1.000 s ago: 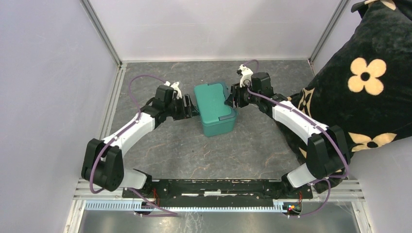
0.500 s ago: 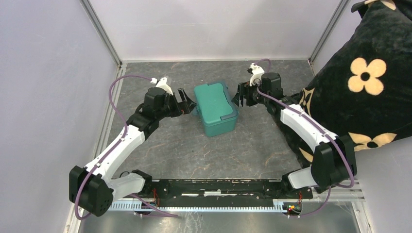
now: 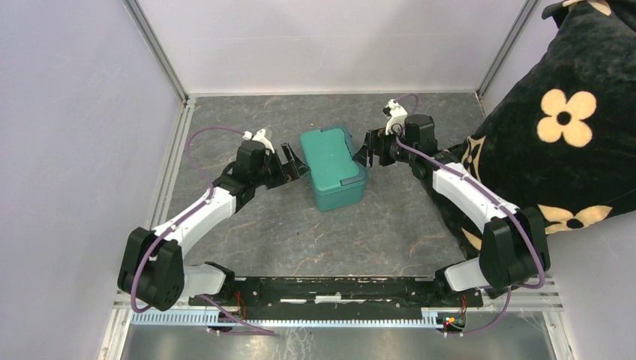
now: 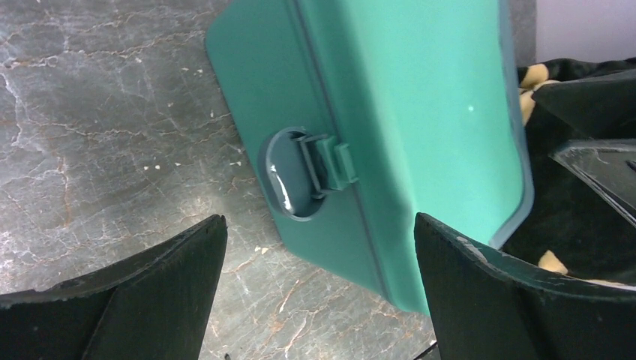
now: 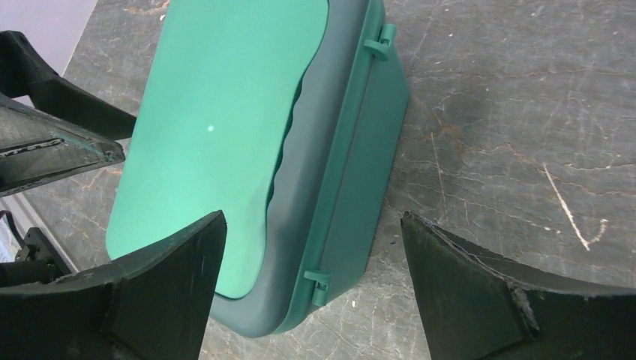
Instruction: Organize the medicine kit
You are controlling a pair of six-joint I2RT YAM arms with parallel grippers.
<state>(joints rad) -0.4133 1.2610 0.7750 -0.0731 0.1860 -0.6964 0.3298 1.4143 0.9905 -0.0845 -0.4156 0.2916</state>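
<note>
The medicine kit (image 3: 331, 167), a teal-green box with its lid down, stands on the dark stone tabletop between my two grippers. In the left wrist view the kit (image 4: 420, 97) shows its round recessed front latch (image 4: 319, 171). In the right wrist view the kit (image 5: 225, 127) shows its hinged side with two hinge pins (image 5: 318, 282). My left gripper (image 3: 295, 165) is open and empty just left of the box; its wrist view (image 4: 319, 225) shows the jaws apart in front of the latch. My right gripper (image 3: 364, 154) is open and empty just right of it, also seen in its own view (image 5: 311, 217).
A black cushion with cream flowers (image 3: 570, 127) fills the right edge, close behind my right arm. Pale walls with metal corner posts (image 3: 156, 49) enclose the table on the left and back.
My right gripper has opened wider at the kit's right side. My left gripper has opened wider at the kit's left side. The kit has stayed put.
</note>
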